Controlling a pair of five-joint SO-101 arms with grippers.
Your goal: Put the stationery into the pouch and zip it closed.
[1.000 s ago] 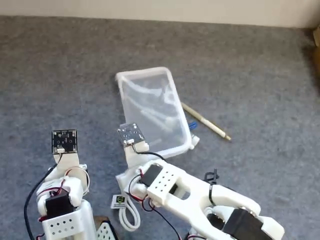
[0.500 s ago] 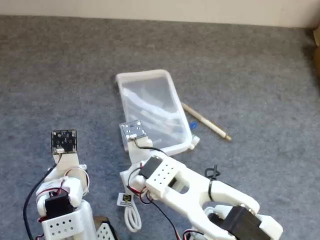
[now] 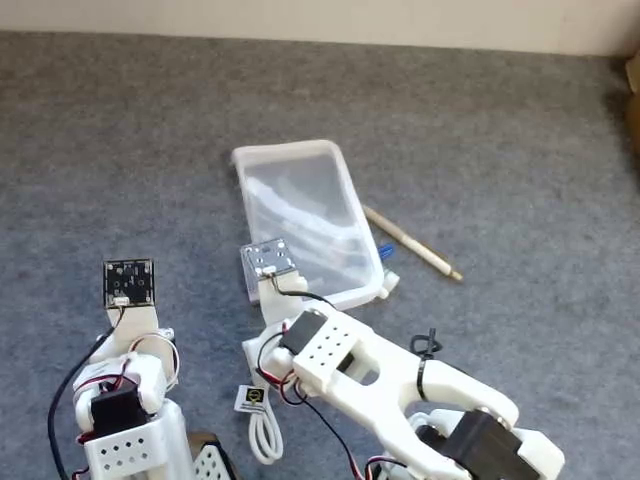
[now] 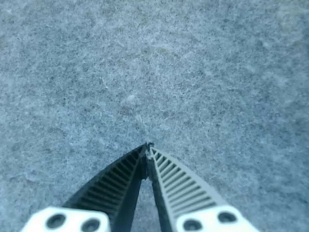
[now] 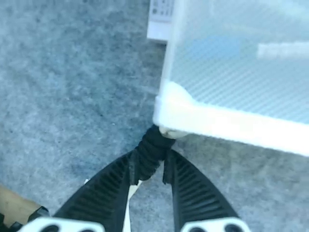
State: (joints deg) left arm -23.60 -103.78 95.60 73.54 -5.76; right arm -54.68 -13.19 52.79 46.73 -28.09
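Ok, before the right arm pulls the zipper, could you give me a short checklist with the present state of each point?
1. Right end effector shut on the zipper pull: ok.
2. All stationery in the pouch: not ok; a pen lies on the carpet beside it.
3. Left end effector bracing the pouch: not ok; it is shut over bare carpet, away from the pouch.
4. Zipper fully open along the pouch: cannot tell.

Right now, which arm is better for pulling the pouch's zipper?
Right: the right hand pinches the black zipper cord at the pouch corner, while the left hand sits shut over bare carpet.
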